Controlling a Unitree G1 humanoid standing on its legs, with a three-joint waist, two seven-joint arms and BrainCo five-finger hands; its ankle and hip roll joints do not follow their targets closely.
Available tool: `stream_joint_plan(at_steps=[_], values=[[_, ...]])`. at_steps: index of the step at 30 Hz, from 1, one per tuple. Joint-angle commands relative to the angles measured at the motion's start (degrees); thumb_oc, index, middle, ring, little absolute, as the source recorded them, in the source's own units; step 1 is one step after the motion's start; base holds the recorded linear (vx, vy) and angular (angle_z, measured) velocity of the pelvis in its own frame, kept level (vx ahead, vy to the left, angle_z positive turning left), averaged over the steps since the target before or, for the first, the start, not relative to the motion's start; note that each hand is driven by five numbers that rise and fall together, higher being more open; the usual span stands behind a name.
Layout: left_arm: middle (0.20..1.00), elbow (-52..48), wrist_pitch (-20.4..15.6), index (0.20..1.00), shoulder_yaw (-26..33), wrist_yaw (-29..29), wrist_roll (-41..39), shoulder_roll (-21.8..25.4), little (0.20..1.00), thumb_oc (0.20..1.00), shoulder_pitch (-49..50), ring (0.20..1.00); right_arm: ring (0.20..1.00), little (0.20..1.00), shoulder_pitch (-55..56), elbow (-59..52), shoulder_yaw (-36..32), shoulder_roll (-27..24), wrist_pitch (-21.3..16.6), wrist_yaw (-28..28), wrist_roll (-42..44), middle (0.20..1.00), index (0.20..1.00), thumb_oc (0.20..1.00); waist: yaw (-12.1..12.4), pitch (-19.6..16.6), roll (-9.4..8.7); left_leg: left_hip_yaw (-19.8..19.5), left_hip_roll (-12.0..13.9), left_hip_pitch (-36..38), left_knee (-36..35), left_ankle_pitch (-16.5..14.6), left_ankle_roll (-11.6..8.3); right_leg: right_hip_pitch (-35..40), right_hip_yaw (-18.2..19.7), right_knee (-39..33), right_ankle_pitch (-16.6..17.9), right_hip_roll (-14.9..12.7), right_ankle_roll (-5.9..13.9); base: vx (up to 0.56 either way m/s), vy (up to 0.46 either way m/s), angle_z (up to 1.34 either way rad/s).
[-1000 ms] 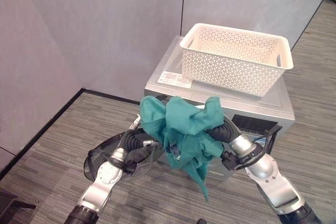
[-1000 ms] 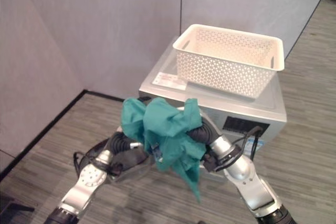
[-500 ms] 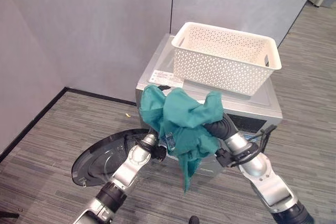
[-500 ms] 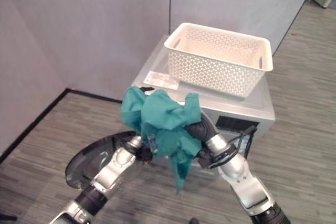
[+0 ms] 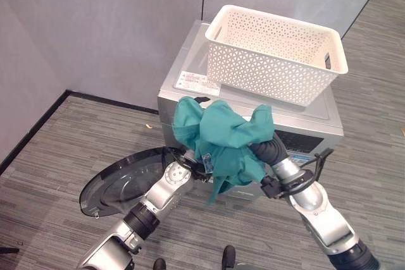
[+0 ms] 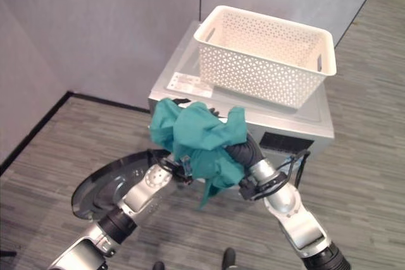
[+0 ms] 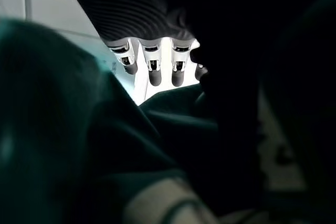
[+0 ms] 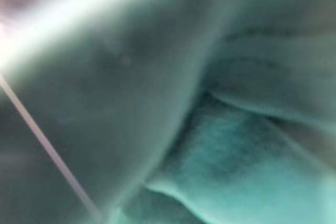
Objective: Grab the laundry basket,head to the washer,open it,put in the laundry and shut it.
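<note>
Both hands were buried in the bunched teal garment before the washer — the left hand showed straight fingers against the cloth; right hand's fingers could not be told.

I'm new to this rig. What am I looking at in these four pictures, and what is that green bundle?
A humanoid robot looks down from two head cameras set side by side. The other two pictures come from cameras on its wrists. The right arm carries a bundled green cloth in front of a silver washer, whose round door hangs open near the floor. An empty white basket sits on top of the washer. The left hand shows against the cloth in its wrist view. The right wrist view is pressed against cloth.
</note>
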Motion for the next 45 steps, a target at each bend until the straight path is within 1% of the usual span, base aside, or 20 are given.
stream_joint_plan(at_steps=[1, 5, 6, 8, 10, 13, 14, 18, 20, 23, 24, 25, 26, 27, 30, 33, 38, 41, 44, 45], values=[[1.0, -0.2, -2.5, 1.0, -2.3, -2.1, -1.6, -2.1, 1.0, 1.0, -7.1, 1.0, 0.2, 0.2, -2.7, -3.4, -2.9, -0.6, -1.7, -1.0, 2.4, 0.2, 0.2, 0.2, -0.7, 0.8, -2.47, 1.1, -3.6, -2.3, -0.5, -2.3, 4.04, 5.2, 2.0, 0.5, -6.4, -1.8, 1.61, 0.01, 0.033, 0.0], [1.0, -1.5, -1.3, 1.0, -4.8, -3.9, -1.4, -1.3, 1.0, 1.0, -4.8, 1.0, 0.2, 0.2, -1.1, -4.0, -4.1, -0.7, -1.5, -0.9, 2.2, 0.2, 0.2, 0.2, -0.6, 1.2, -2.33, 1.1, -4.1, -2.5, -0.5, -2.4, 4.4, 4.9, 2.0, 0.5, -6.3, -2.2, 1.73, -0.01, 0.024, 0.0], [1.0, -0.8, -0.5, 1.0, -6.7, -4.6, -0.5, -1.8, 1.0, 1.0, -5.0, 1.0, 0.2, 0.2, -0.9, -4.0, -4.3, -0.6, -1.1, -1.2, 2.4, 0.2, 0.2, 0.2, -0.6, 1.8, -2.23, 1.0, -4.3, -2.7, -0.5, -2.4, 4.57, 4.5, 2.0, 0.7, -6.2, -2.3, 1.78, -0.04, 0.03, 0.01], [1.0, -0.4, -0.3, 1.0, -7.7, -4.8, 0.1, -2.0, 1.0, 1.0, -5.4, 1.0, 0.2, 0.2, -0.9, -4.0, -4.4, -0.4, -1.1, -1.4, 2.5, 0.2, 0.2, 0.2, -0.6, 2.2, -2.19, 0.9, -4.3, -2.9, -0.5, -2.3, 4.64, 4.3, 1.9, 0.8, -6.2, -2.4, 1.79, -0.03, 0.015, 0.05], [1.0, 0.9, 0.4, 1.0, -10.2, -5.6, 2.9, -2.6, 1.0, 1.0, -6.4, 1.0, 0.2, 0.2, -1.2, -3.9, -4.0, -0.1, -0.8, -1.7, 3.0, 0.2, 0.2, 0.2, -0.7, 3.3, -2.16, 0.7, -4.5, -3.5, -0.5, -2.1, 4.78, 3.6, 1.8, 1.1, -6.1, -2.5, 1.81, -0.06, 0.005, 0.07], [1.0, 2.7, 0.3, 1.0, -12.8, -6.1, 5.7, -3.3, 1.0, 1.0, -7.5, 1.0, 0.2, 0.2, -2.2, -3.9, -3.3, 0.2, -0.7, -2.1, 2.9, 0.2, 0.2, 0.2, -0.5, 5.2, -2.22, 0.4, -4.7, -4.7, -0.5, -1.6, 4.96, 2.1, 1.9, 1.7, -5.8, -2.6, 1.87, -0.11, 0.012, 0.08], [1.0, 3.6, 0.1, 1.0, -14.7, -6.8, 8.4, -3.4, 1.0, 1.0, -8.5, 1.0, 0.2, 0.2, -3.0, -4.0, -2.9, 0.3, -0.7, -2.5, 2.7, 0.2, 0.2, 0.2, -0.5, 6.2, -2.2, 0.4, -4.7, -5.5, -0.5, -1.3, 5.02, 1.1, 2.0, 1.9, -5.7, -2.7, 1.92, -0.1, 0.018, 0.07], [1.0, 5.4, -0.2, 1.0, -16.8, -8.2, 11.2, -3.4, 1.0, 1.0, -9.3, 1.0, 0.2, 0.2, -4.2, -3.9, -2.8, 0.3, -0.7, -2.9, 2.2, 0.2, 0.2, 0.2, -0.5, 7.3, -2.42, 0.4, -4.8, -6.5, -0.3, -1.0, 5.17, 0.0, 2.4, 2.1, -5.3, -2.8, 1.99, -0.06, 0.016, 0.01], [1.0, 5.8, -0.8, 1.0, -18.4, -9.7, 14.2, -2.6, 1.0, 1.0, -10.0, 1.0, 0.2, 0.2, -4.7, -3.9, -3.3, -0.1, -1.0, -3.1, 1.9, 0.2, 0.2, 0.2, -0.6, 7.7, -2.54, 0.4, -4.8, -7.1, -0.2, -0.9, 5.2, -0.6, 2.6, 2.1, -5.2, -2.8, 2.05, -0.02, 0.012, -0.01], [1.0, 4.8, -1.5, 1.0, -19.1, -10.6, 15.7, -1.2, 1.0, 1.0, -10.2, 1.0, 0.2, 0.2, -4.6, -4.0, -4.2, -0.5, -1.3, -3.2, 2.0, 0.2, 0.2, 0.2, -0.5, 7.8, -2.7, 0.4, -4.8, -7.4, -0.2, -0.9, 5.2, -0.9, 2.6, 2.1, -5.2, -2.7, 2.04, 0.0, 0.0, 0.0], [1.0, 3.3, -2.1, 1.0, -19.1, -11.5, 16.8, 0.9, 1.0, 1.0, -9.3, 1.0, 0.2, 0.2, -4.3, -4.1, -5.0, -1.0, -1.7, -3.3, 2.3, 0.2, 0.2, 0.2, -0.3, 7.9, -2.76, 0.3, -4.8, -7.6, -0.2, -0.9, 5.2, -1.1, 2.6, 2.1, -5.1, -2.7, 2.1, 0.0, 0.0, 0.0], [1.0, 3.2, -2.1, 1.0, -19.1, -11.5, 16.8, 1.1, 1.0, 1.0, -9.3, 1.0, 0.2, 0.2, -4.3, -4.1, -5.0, -0.9, -1.7, -3.2, 2.3, 0.2, 0.2, 0.2, -0.3, 7.9, -2.8, 0.3, -4.8, -7.6, -0.2, -0.9, 5.19, -1.1, 2.6, 2.1, -5.1, -2.7, 2.1, 0.0, 0.0, 0.0], [1.0, 1.5, -2.9, 1.0, -19.0, -12.2, 18.3, 3.5, 1.0, 1.0, -8.3, 1.0, 0.2, 0.2, -4.1, -4.4, -5.7, -1.5, -2.0, -3.1, 2.3, 0.2, 0.2, 0.2, 0.0, 8.2, -2.84, 0.2, -4.7, -7.8, -0.2, -0.9, 5.18, -1.3, 2.5, 2.0, -5.1, -2.7, 2.13, 0.0, 0.0, 0.0], [1.0, 1.3, -2.9, 1.0, -19.0, -12.3, 18.4, 3.7, 1.0, 1.0, -8.2, 1.0, 0.2, 0.2, -4.1, -4.4, -5.7, -1.4, -2.0, -3.1, 2.3, 0.2, 0.2, 0.2, -0.1, 8.1, -2.92, 0.2, -4.7, -7.9, -0.1, -0.9, 5.18, -1.4, 2.5, 2.1, -5.1, -2.7, 2.12, 0.0, 0.0, 0.0], [1.0, -0.8, -3.2, 1.0, -18.9, -13.4, 20.1, 6.5, 1.0, 1.0, -6.9, 1.0, 0.2, 0.2, -3.5, -4.4, -6.4, -1.7, -2.2, -2.8, 1.9, 0.2, 0.2, 0.2, 0.4, 8.6, -2.98, 0.2, -4.7, -8.1, -0.2, -0.8, 5.12, -1.7, 2.3, 2.1, -5.1, -2.6, 2.13, 0.0, 0.0, 0.0], [1.0, -1.3, -3.3, 1.0, -18.8, -13.6, 20.5, 7.0, 1.0, 1.0, -6.5, 1.0, 0.2, 0.2, -3.4, -4.4, -6.6, -1.6, -2.2, -2.8, 1.8, 0.2, 0.2, 0.2, 0.4, 8.7, -3.04, 0.1, -4.7, -8.3, -0.1, -0.7, 5.09, -1.8, 2.3, 2.2, -5.1, -2.6, 2.13, -0.01, 0.001, 0.04], [1.0, -1.0, -3.0, 1.0, -18.2, -13.0, 20.0, 6.3, 1.0, 1.0, -5.3, 1.0, 0.2, 0.2, -3.6, -4.5, -7.0, -1.0, -1.9, -3.4, 0.9, 0.2, 0.2, 0.2, 0.5, 9.2, -2.92, -0.2, -4.9, -8.4, -0.1, -0.7, 5.19, -2.0, 2.2, 2.3, -5.2, -2.7, 2.04, 0.0, 0.0, 0.0], [1.0, -0.3, -2.4, 1.0, -17.9, -12.1, 18.2, 4.5, 1.0, 1.0, -5.7, 1.0, 0.2, 0.2, -3.6, -4.5, -7.2, -0.5, -1.6, -3.8, 0.3, 0.2, 0.2, 0.2, 0.4, 9.4, -3.0, -0.2, -4.9, -8.6, -0.1, -0.7, 5.24, -2.1, 2.1, 2.3, -5.1, -2.7, 1.99, 0.0, 0.001, 0.01], [1.0, 1.3, -2.0, 1.0, -17.5, -10.0, 15.0, 1.4, 1.0, 1.0, -6.6, 1.0, 0.2, 0.2, -3.6, -4.6, -7.3, 0.0, -1.3, -4.6, -0.1, 0.2, 0.2, 0.2, 0.1, 9.5, -3.13, -0.3, -5.0, -8.8, -0.1, -0.6, 5.31, -2.4, 2.1, 2.3, -5.0, -2.7, 1.87, 0.0, -0.004, 0.06], [0.805, 1.9, -1.8, 0.805, -17.6, -9.5, 14.5, 0.5, 0.805, 0.805, -7.2, 0.805, 0.2, 0.2, -3.7, -4.6, -7.4, 0.0, -1.2, -4.8, -0.2, 0.2, 0.2, 0.2, 0.1, 9.5, -3.1, -0.3, -5.0, -8.9, -0.2, -0.5, 5.34, -2.4, 2.1, 2.3, -5.0, -2.8, 1.85, -0.01, -0.006, 0.08]])
